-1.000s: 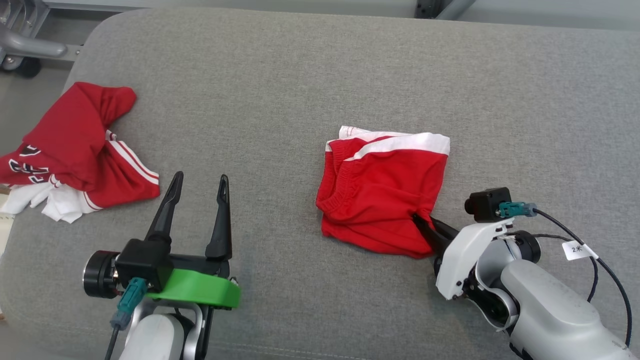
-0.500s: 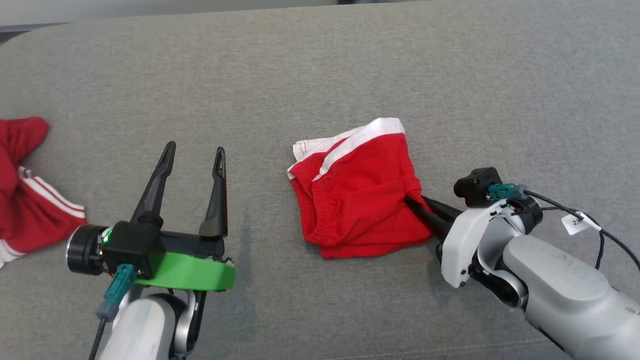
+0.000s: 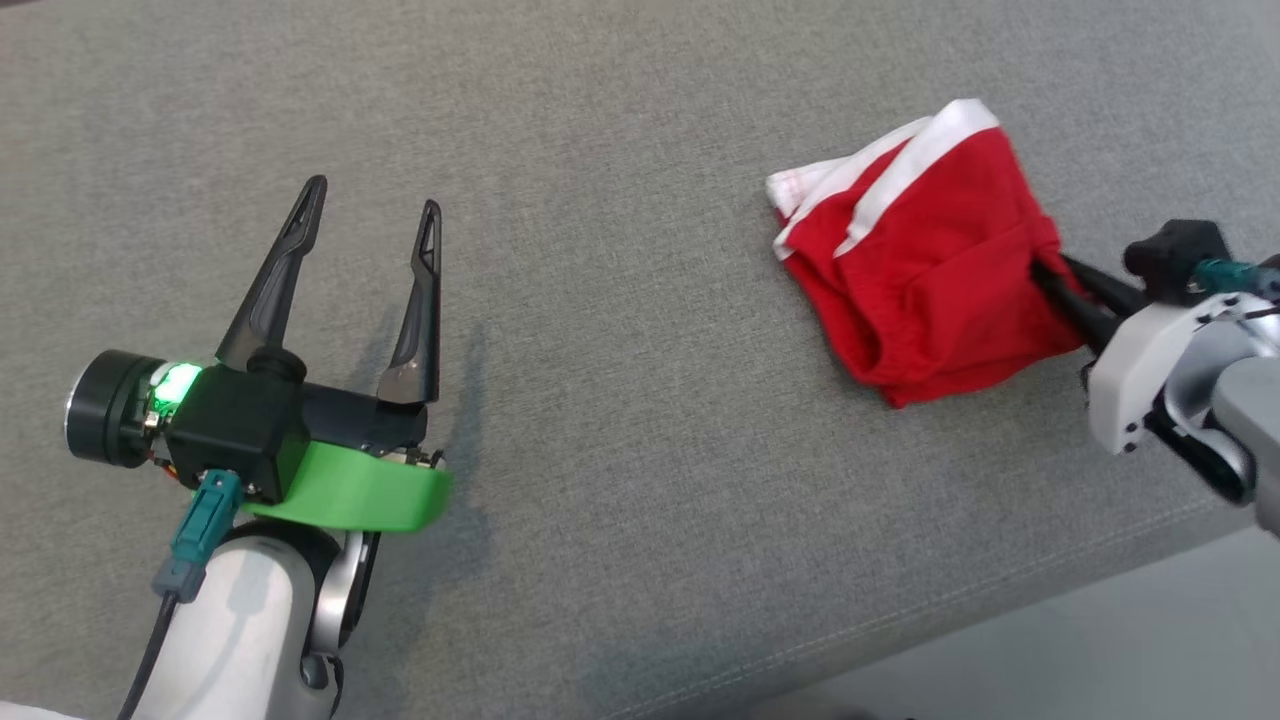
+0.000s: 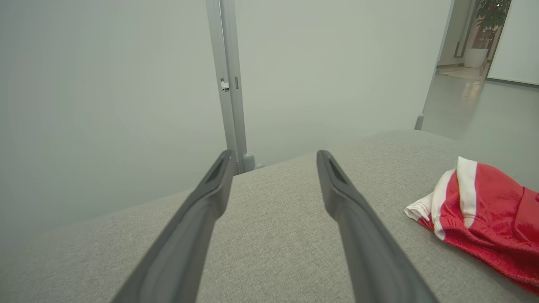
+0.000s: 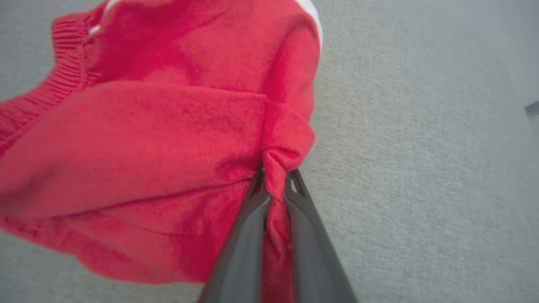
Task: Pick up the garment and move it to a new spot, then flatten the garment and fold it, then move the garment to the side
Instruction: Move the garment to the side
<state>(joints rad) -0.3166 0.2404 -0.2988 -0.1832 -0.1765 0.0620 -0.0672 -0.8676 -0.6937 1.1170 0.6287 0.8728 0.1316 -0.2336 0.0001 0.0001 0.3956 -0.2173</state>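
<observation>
Right wrist view: garment (image 5: 147, 147), red knit shorts folded into a compact bundle, pinched at one bunched corner by the right gripper (image 5: 276, 168). Fingers (image 5: 248, 235) pressed together, a ridge of cloth squeezed between them. Ribbed waistband (image 5: 63, 80) on the far side of the bundle from the grip.

Head view: bundle lying on the right part of the grey cushion (image 3: 640, 450), not far from the cushion's front edge (image 3: 1000, 610). White band (image 3: 905, 165) on the side away from that edge. Bulk of the cloth apparently resting on the cushion, only the pinched corner lifted; not certain. Right arm reaching in from the cushion's right end. Left gripper (image 3: 372, 195) above the cushion's left part, well apart from the bundle, fingers (image 3: 275, 270) spread wide, holding nothing.

Step in hand, as judged: moving the folded garment to the side. Fold apparently done; last part of the task.

To do it well:
- Keep the pinch firm; single-corner hold, possibly not through every layer.
- Drag low and slow across the cushion, pulling rather than pushing, to keep the layers flat and closed.
- Stay clear of the cushion's front edge; little margin there.
- Part the fingers only with the bundle fully down on the cushion, then back out along the finger line to avoid snagging the knit.
</observation>
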